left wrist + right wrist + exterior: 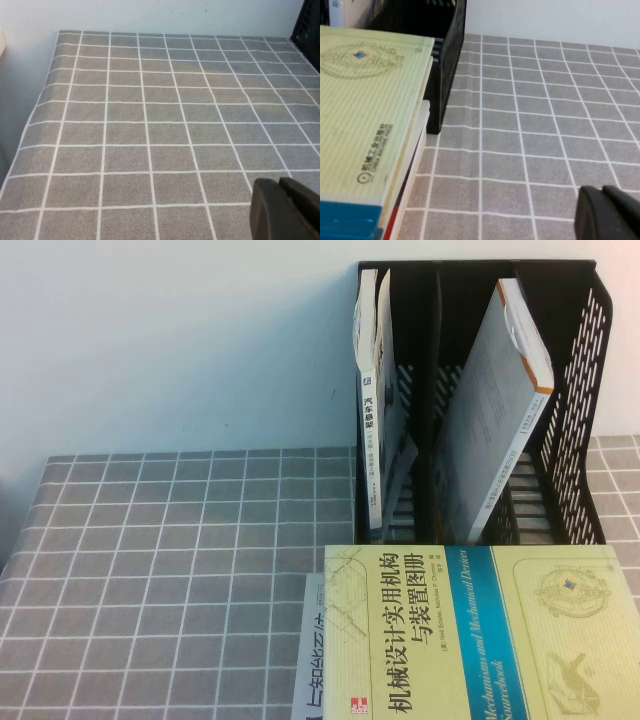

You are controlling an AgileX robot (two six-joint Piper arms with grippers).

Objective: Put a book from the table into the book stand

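Observation:
The book [480,635], pale yellow-green with a blue band and black Chinese title, lies flat on top of a stack on the table [170,570], just in front of the book stand [480,400]. It also shows in the right wrist view [365,115]. The black book stand holds a white book [372,390] in its left compartment and a grey-white book with an orange corner [495,410] leaning in the middle one. My left gripper [282,187] is shut and empty over bare cloth. My right gripper [602,195] is shut and empty, to the right of the book stack. Neither gripper shows in the high view.
Another book with a white edge and blue characters [312,670] pokes out from under the yellow-green book. The stand's black corner [445,65] stands beside the stack. A pale wall runs behind the table. Bare grid cloth spreads left of the books.

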